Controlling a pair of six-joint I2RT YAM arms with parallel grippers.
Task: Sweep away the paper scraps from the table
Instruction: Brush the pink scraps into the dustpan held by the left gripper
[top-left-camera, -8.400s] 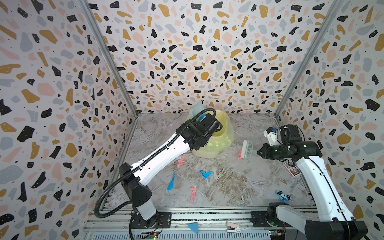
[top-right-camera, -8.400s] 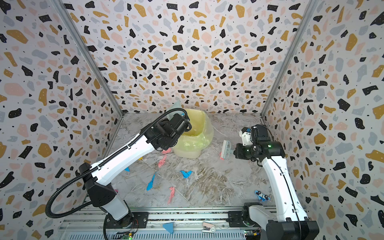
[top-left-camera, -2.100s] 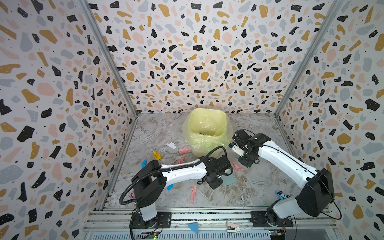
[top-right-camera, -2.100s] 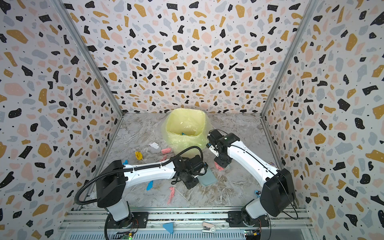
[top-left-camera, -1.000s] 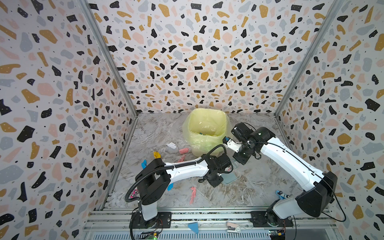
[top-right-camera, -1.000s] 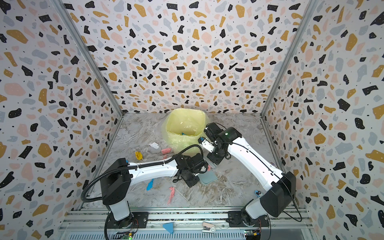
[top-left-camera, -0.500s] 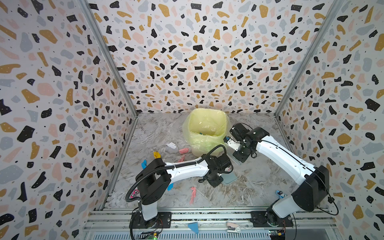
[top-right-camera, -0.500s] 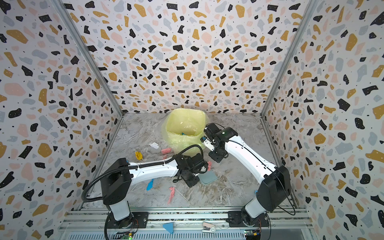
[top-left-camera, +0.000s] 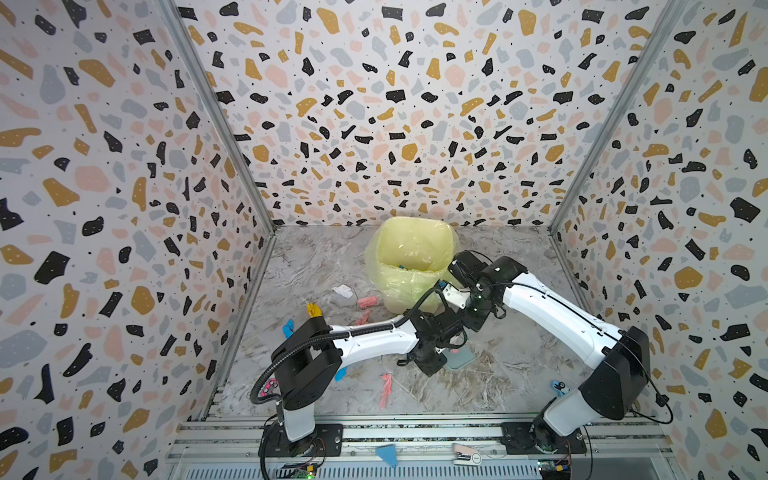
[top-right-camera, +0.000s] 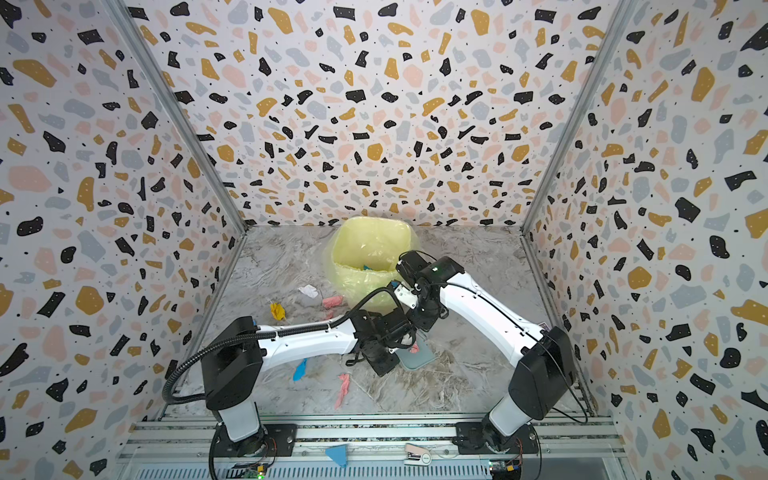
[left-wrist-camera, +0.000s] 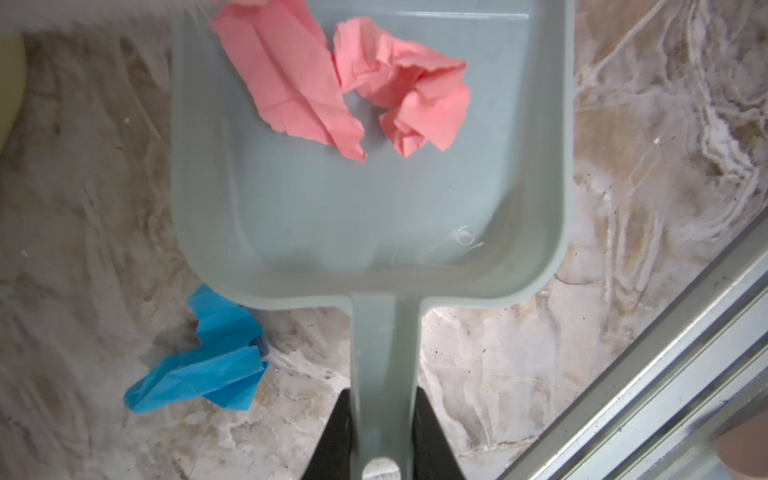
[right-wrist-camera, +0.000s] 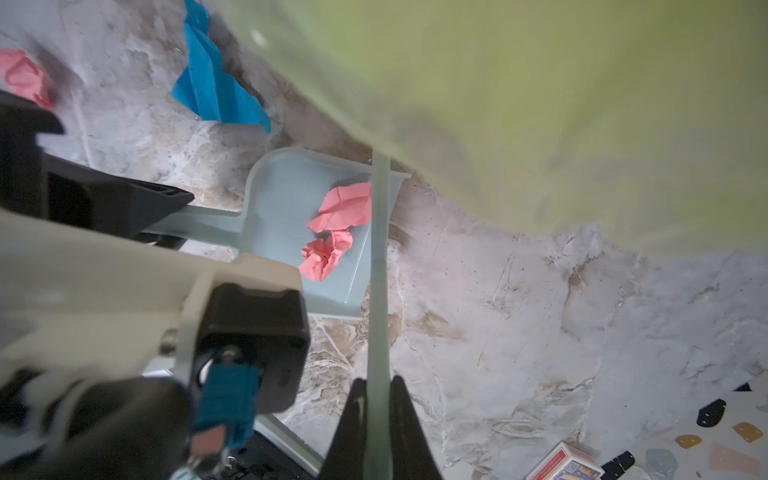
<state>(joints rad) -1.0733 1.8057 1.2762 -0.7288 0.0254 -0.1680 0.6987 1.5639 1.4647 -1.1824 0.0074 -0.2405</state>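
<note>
Holding both arms low over the middle of the tabletop (top-left-camera: 498, 374).

Left gripper (left-wrist-camera: 382, 434): jaws narrow, clamped on the handle of a grey-blue dustpan (left-wrist-camera: 374, 216), which sits on the marble just right of centre in both top views.

Paper scraps: two pink scraps (left-wrist-camera: 291, 79) lie inside the pan near its open lip, well ahead of the left gripper. A blue scrap (left-wrist-camera: 208, 365) lies on the tabletop against the pan's rear corner, just beside the handle.

Right gripper (right-wrist-camera: 378, 428): closed tight on a slim grey stick (right-wrist-camera: 379, 291) that crosses the pan's lip. I cannot see its far end behind the blurred yellow-lined bin (top-left-camera: 415, 257).

Loose pieces left of centre in a top view: white scrap (top-left-camera: 343, 291), yellow scrap (top-left-camera: 313, 309), crumpled pink scrap (top-left-camera: 368, 301). A long pink strip (top-left-camera: 385, 388) lies lower centre.

Writing: a red and purple card box (right-wrist-camera: 565, 463) carries print, too small for me to read.

Surface: grey, white and brown marble pattern. The bin stands at back centre. Terrazzo-speckled walls (top-left-camera: 374, 124) close three sides, and an aluminium rail (top-left-camera: 415, 432) runs along the bottom of the frame.
</note>
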